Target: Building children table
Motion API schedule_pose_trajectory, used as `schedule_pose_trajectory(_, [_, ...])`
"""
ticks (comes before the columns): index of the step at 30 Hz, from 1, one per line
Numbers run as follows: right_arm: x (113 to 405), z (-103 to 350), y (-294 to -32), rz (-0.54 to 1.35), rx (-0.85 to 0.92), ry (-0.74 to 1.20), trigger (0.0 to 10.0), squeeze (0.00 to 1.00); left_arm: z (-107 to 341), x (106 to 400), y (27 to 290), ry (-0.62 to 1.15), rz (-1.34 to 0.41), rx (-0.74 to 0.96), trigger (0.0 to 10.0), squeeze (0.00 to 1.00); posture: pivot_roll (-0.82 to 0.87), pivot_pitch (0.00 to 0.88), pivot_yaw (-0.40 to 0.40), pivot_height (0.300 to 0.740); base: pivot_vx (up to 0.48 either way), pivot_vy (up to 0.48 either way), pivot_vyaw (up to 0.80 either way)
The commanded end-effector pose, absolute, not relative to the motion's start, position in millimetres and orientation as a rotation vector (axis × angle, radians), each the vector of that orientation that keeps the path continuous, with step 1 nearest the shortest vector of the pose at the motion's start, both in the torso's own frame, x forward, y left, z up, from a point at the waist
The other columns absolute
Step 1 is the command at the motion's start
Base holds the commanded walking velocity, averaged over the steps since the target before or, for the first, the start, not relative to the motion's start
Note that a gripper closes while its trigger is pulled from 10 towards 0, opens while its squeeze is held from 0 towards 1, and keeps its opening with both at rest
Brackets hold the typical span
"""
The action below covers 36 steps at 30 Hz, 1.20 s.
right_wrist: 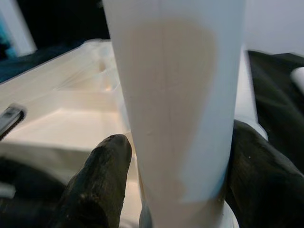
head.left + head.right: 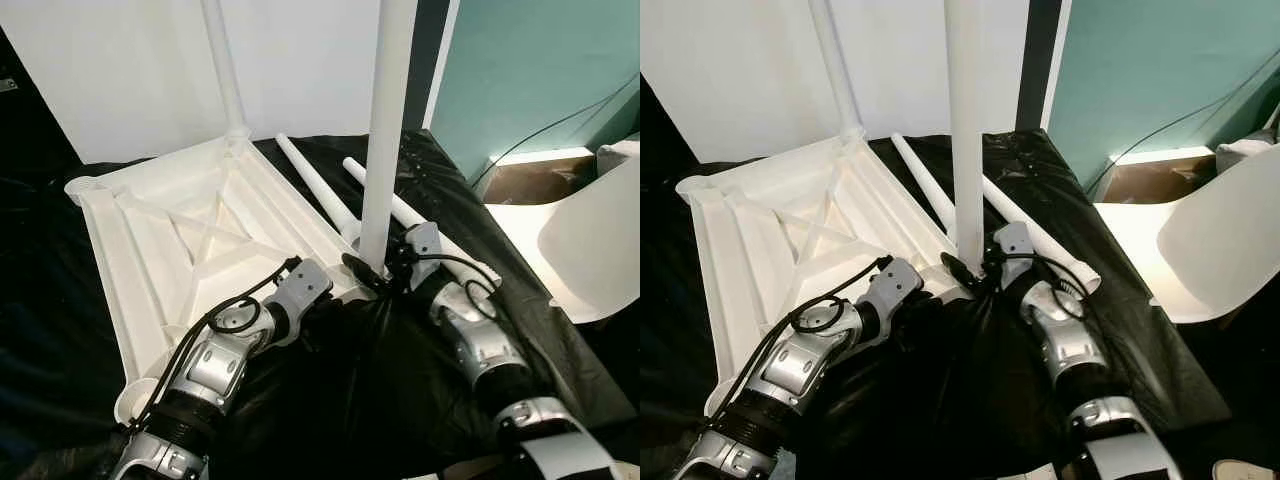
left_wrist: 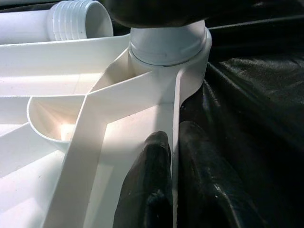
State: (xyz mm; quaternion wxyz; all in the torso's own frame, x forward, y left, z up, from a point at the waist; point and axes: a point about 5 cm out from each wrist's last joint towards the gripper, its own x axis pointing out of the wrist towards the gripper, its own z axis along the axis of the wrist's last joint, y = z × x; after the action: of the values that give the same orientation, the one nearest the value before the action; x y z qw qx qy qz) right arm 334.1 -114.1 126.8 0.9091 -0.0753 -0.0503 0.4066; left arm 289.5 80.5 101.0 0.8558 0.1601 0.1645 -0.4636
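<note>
tabletop (image 2: 190, 235): one, white ribbed plastic, upside down on black sheet (image 2: 380, 390) | left claw (image 3: 173, 175): pinches tabletop rim, seen in wrist view | legs: two upright (image 2: 385, 130), two loose (image 2: 320, 190) beyond the claws | right claw (image 1: 178, 175): clasps smooth round leg at its corner socket

Home room, teal wall (image 2: 530, 70), white child's chair (image 2: 590, 240), black sheet (image 2: 400, 380) over a table

Walls: you face a white wall (image 2: 130, 70), with a teal wall (image 2: 530, 70) to your right.
Surface: black plastic sheeting (image 2: 400, 380).
Furniture: a white chair (image 2: 1225, 250) at right.
</note>
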Motion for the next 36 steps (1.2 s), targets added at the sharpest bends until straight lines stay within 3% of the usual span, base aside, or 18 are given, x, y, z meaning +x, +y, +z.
schedule_pose_trajectory(1, [330.5, 121.3, -102.6, 0.958, -0.174, -0.067, 10.0, 0.00, 62.1, 272.3, 84.9, 0.544, -1.004, 0.311, 10.0, 0.00, 0.05, 0.000, 0.005, 0.740, 0.000, 0.000, 0.00])
schedule_pose_trajectory(4, [334.4, 122.3, -108.0, 0.974, -0.200, -0.047, 10.0, 0.00, 62.2, 272.6, 85.3, 0.545, -1.004, 0.313, 10.0, 0.00, 0.06, 0.000, 0.004, 0.740, 0.000, 0.000, 0.00])
schedule_pose_trajectory(6, [340.5, 126.6, -114.2, 0.981, -0.222, -0.032, 0.0, 0.00, 62.5, 272.4, 85.4, 0.544, -1.003, 0.312, 10.0, 0.00, 0.06, 0.000, 0.000, 0.740, 0.000, 0.000, 0.00])
schedule_pose_trajectory(17, [335.8, 117.6, -112.1, 1.021, -0.188, 0.021, 0.0, 0.00, 61.4, 269.3, 86.9, 0.547, -0.995, 0.305, 10.0, 0.00, 0.08, 0.000, -0.013, 0.740, 0.000, 0.000, 0.00])
schedule_pose_trajectory(19, [329.4, 112.6, -99.9, 0.948, -0.132, -0.028, 0.0, 0.00, 61.3, 269.2, 87.3, 0.547, -0.991, 0.303, 10.0, 0.00, 0.08, 0.000, -0.014, 0.740, 0.000, 0.000, 0.00])
schedule_pose_trajectory(20, [325.1, 109.6, -92.6, 0.776, -0.058, -0.092, 0.0, 0.00, 61.4, 269.5, 87.2, 0.546, -0.988, 0.301, 10.0, 0.00, 0.08, 0.000, -0.014, 0.740, 0.000, 0.000, 0.00])
schedule_pose_trajectory(26, [318.5, 100.9, -94.3, 0.430, 0.027, -0.130, 0.0, 0.00, 62.7, 270.3, 88.9, 0.544, -0.982, 0.304, 10.0, 0.00, 0.09, 0.000, -0.006, 0.740, 0.000, 0.000, 0.00])
schedule_pose_trajectory(35, [330.3, 115.0, -99.4, 0.352, 0.013, -0.166, 0.0, 0.00, 63.8, 271.6, 90.7, 0.546, -0.989, 0.317, 10.0, 0.00, 0.08, 0.000, 0.007, 0.740, 0.000, 0.000, 0.00])
schedule_pose_trajectory(36, [330.8, 115.4, -93.6, 0.411, 0.006, -0.158, 10.0, 0.00, 64.4, 272.1, 90.0, 0.545, -0.989, 0.316, 10.0, 0.00, 0.08, 0.000, 0.007, 0.740, 0.000, 0.000, 0.00])
